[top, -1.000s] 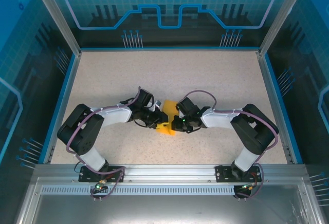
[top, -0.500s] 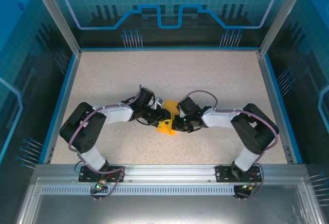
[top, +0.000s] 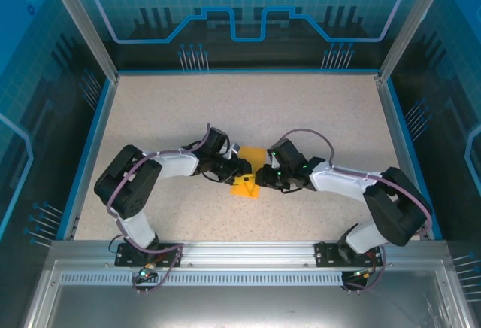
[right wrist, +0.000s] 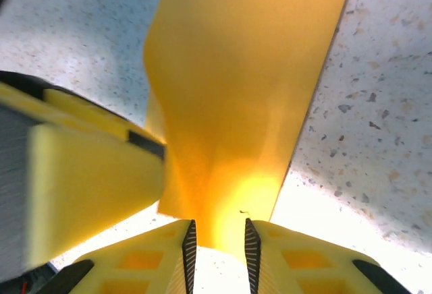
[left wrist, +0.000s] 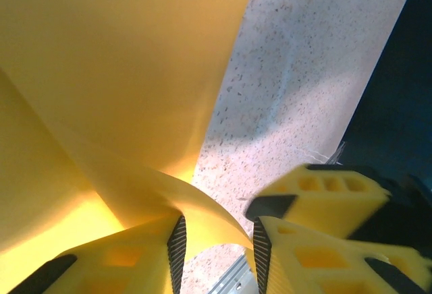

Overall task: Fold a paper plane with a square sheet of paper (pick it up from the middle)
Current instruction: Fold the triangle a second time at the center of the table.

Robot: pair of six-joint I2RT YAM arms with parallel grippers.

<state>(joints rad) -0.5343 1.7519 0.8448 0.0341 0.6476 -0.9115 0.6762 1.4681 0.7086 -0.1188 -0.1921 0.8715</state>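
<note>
The partly folded square sheet of paper (top: 243, 186) is seen near the middle of the speckled table (top: 225, 110), flanked closely by both grippers. A curled flap is passed between the pads of the left gripper (left wrist: 216, 233), whose jaws are set slightly apart, unclamped. The right gripper (right wrist: 217, 232) is likewise narrowly parted, with nothing in its gap.

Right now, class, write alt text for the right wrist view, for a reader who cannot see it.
An orange-yellow sheet of paper stretches away beyond the right gripper's slightly parted fingers, over the speckled table. The left gripper's finger juts in from the left.
</note>
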